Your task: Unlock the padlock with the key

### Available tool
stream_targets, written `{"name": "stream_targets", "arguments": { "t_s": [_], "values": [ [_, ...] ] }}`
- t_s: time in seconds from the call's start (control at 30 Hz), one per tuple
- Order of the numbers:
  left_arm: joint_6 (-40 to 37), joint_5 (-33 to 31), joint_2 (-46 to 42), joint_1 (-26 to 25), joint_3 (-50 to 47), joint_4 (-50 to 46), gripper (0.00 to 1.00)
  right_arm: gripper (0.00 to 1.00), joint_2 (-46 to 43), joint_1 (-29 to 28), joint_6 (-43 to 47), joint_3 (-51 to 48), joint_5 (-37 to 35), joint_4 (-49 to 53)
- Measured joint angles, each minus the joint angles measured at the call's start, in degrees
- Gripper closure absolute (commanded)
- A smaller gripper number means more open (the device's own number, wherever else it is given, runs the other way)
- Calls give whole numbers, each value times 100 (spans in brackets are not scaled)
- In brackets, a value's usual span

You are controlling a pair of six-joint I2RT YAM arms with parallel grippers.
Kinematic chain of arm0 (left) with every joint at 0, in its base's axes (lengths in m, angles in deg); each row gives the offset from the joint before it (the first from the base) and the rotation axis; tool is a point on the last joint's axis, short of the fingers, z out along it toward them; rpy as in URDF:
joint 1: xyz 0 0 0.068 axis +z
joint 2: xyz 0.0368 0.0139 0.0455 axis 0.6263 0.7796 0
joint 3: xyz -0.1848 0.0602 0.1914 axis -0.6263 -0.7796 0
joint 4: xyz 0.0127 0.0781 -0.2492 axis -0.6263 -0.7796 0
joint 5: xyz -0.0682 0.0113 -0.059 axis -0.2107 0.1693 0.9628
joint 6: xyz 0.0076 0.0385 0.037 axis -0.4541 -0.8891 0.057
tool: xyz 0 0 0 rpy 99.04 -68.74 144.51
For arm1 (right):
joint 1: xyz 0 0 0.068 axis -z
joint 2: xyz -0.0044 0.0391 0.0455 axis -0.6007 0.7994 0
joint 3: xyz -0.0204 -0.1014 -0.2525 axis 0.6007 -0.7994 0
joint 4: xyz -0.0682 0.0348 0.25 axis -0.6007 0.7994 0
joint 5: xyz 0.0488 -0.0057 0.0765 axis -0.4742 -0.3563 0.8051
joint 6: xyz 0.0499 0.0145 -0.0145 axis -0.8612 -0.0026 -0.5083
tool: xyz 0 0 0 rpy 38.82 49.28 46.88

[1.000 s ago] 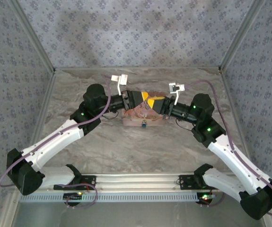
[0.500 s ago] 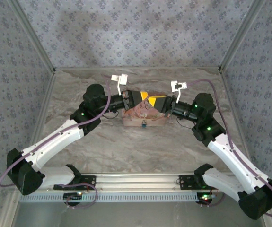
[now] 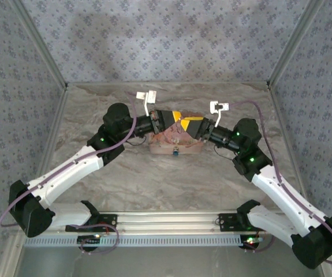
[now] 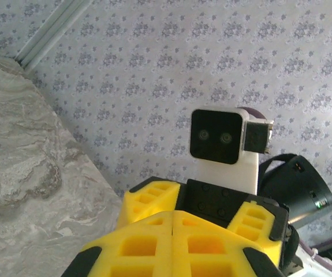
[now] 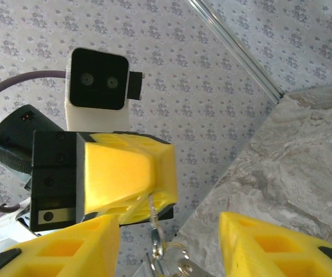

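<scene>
Above the pink box (image 3: 161, 144), the left gripper (image 5: 154, 196) is clenched on what seems the key (image 5: 153, 214), its ring dangling. The right gripper (image 5: 168, 236) stands parted around it, likely a handover. The padlock (image 3: 177, 152) waits at the box's near edge.

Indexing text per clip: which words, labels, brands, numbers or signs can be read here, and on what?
None can be read.
Any print on the pink box is too small and blurred in the top view.
The right wrist camera and left wrist camera show no lettering.
</scene>
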Motion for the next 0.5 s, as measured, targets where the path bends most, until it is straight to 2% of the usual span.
{"name": "stream_targets", "arguments": {
  "t_s": [0.3, 0.5],
  "values": [
    [210, -271, 0, 0, -264, 269, 100, 51, -127, -391, -356, -452, -916, -649],
    [313, -387, -2, 0, -348, 369, 100, 58, -83, -579, -463, -522, -1202, -881]
  ]
}}
